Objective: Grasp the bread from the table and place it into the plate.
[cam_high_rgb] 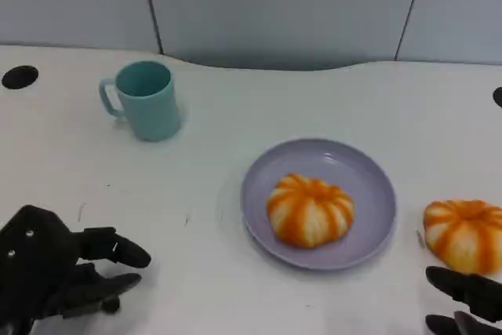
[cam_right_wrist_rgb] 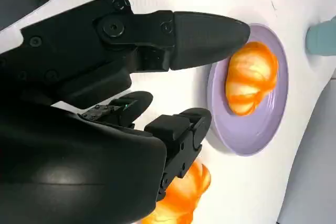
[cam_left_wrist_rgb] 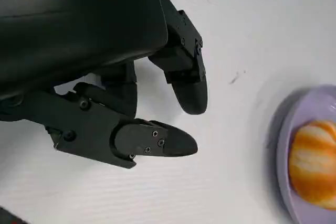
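Note:
A lavender plate (cam_high_rgb: 369, 186) lies at the table's middle with an orange-and-white striped bread (cam_high_rgb: 310, 209) on it. A second striped bread (cam_high_rgb: 465, 234) sits on the table just right of the plate. My right hand (cam_high_rgb: 469, 304) is at the near right edge, fingers apart, just short of that bread and holding nothing. In the right wrist view the right hand (cam_right_wrist_rgb: 105, 103) spreads over the table bread (cam_right_wrist_rgb: 181, 195), with the plate (cam_right_wrist_rgb: 257, 135) and its bread (cam_right_wrist_rgb: 252, 77) beyond. My left hand (cam_high_rgb: 55, 272) rests open at the near left, empty.
A teal mug (cam_high_rgb: 143, 100) stands at the back left, well away from the plate. A grey wall runs behind the table's far edge. In the left wrist view the left hand (cam_left_wrist_rgb: 105, 77) hovers over bare white table, with the plate's rim (cam_left_wrist_rgb: 283, 140) beyond.

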{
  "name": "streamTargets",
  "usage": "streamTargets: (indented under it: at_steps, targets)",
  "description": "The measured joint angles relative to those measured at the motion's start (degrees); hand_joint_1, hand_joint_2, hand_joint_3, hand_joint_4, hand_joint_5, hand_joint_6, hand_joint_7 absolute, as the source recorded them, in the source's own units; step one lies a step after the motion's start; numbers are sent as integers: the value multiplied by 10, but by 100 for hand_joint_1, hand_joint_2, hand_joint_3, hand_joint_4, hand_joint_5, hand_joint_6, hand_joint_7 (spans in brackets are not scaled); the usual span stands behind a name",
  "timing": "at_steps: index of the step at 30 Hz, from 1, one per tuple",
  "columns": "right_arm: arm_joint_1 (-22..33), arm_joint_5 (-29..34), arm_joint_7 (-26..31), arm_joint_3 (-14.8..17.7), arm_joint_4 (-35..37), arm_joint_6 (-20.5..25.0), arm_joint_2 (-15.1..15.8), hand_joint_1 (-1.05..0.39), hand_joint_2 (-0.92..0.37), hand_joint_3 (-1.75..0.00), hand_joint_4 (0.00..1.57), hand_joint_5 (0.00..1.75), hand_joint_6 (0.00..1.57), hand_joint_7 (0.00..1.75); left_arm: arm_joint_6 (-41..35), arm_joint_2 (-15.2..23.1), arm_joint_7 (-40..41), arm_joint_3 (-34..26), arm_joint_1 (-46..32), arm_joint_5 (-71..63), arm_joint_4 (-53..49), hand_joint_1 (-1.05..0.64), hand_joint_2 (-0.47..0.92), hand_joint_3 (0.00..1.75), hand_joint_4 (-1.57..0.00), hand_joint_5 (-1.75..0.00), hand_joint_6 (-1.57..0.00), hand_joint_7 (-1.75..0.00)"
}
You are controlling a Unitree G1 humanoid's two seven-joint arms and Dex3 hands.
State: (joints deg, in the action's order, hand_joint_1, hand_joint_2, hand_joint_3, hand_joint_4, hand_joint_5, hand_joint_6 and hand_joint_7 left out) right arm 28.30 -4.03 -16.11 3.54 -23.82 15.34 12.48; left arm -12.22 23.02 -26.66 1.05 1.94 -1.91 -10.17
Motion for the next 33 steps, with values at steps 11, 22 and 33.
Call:
streamTargets:
  at_steps: [11,22,33]
  targets:
    - [6,0,-1,0,0,-4,2,-53,-92,-49,64,1,50,0,-6,25,13,38,20,-55,-2,-47,92,39,-53,-150,-63,-84]
    - [8,-3,-8,5,0,-10,6,-53,-92,-49,64,1,47,0,-14,25,14,39,19,-54,2,-47,92,39,-55,-147,-66,-80]
    - [8,-6,-12,20,-1,1,13,-51,-92,-50,64,1,48,1,-27,-2,33,31,7,-43,24,-46,92,40,-61,-138,-68,-85]
